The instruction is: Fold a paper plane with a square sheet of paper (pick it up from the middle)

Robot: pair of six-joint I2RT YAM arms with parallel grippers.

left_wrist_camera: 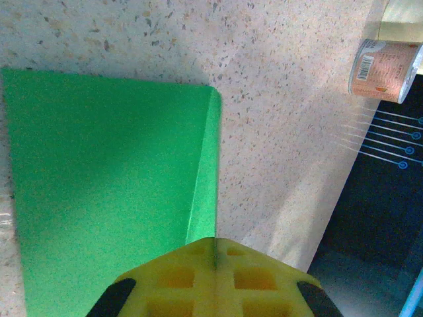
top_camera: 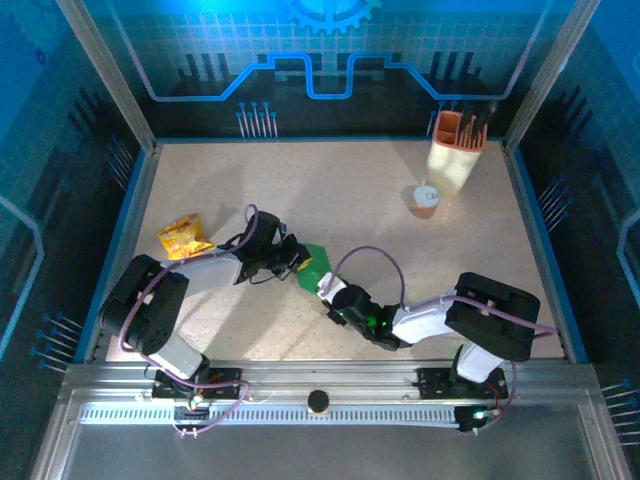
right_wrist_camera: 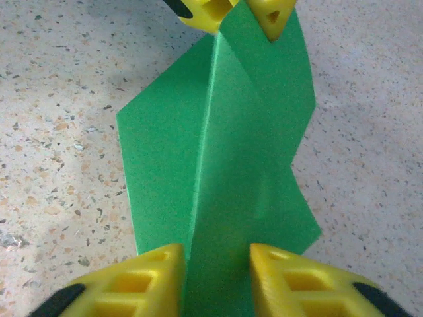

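Fig.: mid-fold, two-arm hold; hazards from this pose.

Square sheet of paper [right_wrist_camera: 218, 152]: bright green, part-folded w/ one long crease down its length; lies centre-front on the table [top_camera: 350, 170], stretched between both arms; far end a little raised, flaps resting on the surface.

Left gripper [left_wrist_camera: 215, 249]: jaws pressed together, clamped on the sheet's far end; right wrist view shows green passing up between its yellow fingertips [right_wrist_camera: 274, 14].

Right gripper [right_wrist_camera: 215, 267]: jaws partly apart, astride the near end w/ paper running through the gap; no firm pinch apparent.

Risks (judgement):
(a) tear or stretch; cause: arms pulling apart once both ends are clamped, since thin paper has no give;
(b) skewed crease; cause: right jaws closing off the crease line, which sits nearer one finger than the other, so the wings would come out uneven;
(c) buckling or a stray wrinkle; cause: arms moving toward each other w/ the sheet spanning them;
(d) slip from the left clamp; cause: hold is near the edge only, so a sideways tug from the right arm could free it;
(e) flap snagging on the table during a lift; cause: loose side lying flat.

Snack packet [top_camera: 183, 237] and cup [top_camera: 426, 200] sit well apart from the work; collision unlikely.
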